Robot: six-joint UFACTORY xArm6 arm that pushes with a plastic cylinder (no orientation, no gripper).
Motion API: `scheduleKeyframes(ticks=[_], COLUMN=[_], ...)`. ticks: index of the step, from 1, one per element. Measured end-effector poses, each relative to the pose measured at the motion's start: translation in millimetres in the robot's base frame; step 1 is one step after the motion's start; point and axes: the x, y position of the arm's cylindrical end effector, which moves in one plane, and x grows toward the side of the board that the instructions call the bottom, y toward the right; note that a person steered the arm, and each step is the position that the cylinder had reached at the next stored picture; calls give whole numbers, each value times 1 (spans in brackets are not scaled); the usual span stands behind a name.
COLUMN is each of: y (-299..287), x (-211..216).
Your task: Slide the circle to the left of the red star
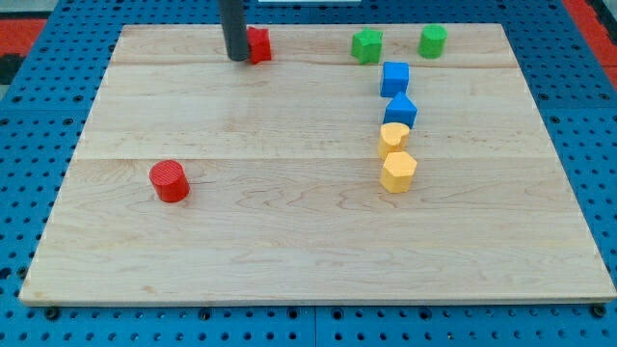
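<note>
At the bench's lower left sits your red circle, well apart from everything; it looks light, rigid and likely to slide easily, so push low on its flat side, since there are no fingers here to open or close and nothing is held. My tip touches the red star at the view's top. Rightward: two green blocks, two blue, two yellow, two red overall.

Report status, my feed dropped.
My tip at top edge, against red star. Red circle far off, lower left, untouched. Nothing between them.
</note>
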Motion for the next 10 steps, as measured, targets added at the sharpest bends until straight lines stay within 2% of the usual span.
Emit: scheduleKeyframes(ticks=[1, 2, 4, 5, 6, 8, 9, 10], y=[30, 43, 76, 57, 5, -55, -48, -107], x=[0, 35, 211, 274, 293, 209, 247, 245])
